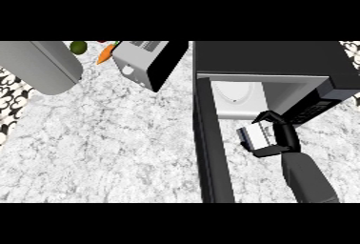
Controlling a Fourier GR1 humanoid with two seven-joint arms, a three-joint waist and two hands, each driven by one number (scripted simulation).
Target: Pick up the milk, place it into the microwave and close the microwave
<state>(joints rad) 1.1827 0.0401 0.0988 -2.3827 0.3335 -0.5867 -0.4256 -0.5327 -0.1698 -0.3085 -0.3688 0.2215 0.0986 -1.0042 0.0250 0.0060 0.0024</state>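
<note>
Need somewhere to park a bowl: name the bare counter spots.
Widest bare counter: left of the open microwave door, below the toaster. Crowded: the microwave mouth, where the right hand holds the milk.

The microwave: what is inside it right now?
The microwave cavity shows only its white turntable plate. The milk is outside, in the right hand. The rest is hidden.

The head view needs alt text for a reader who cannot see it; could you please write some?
The right hand, fingers curled round a milk carton, holds it at the mouth of the open microwave, whose door swings out toward the viewer. A toaster, a carrot and a grey container sit farther left on the marble counter.
</note>
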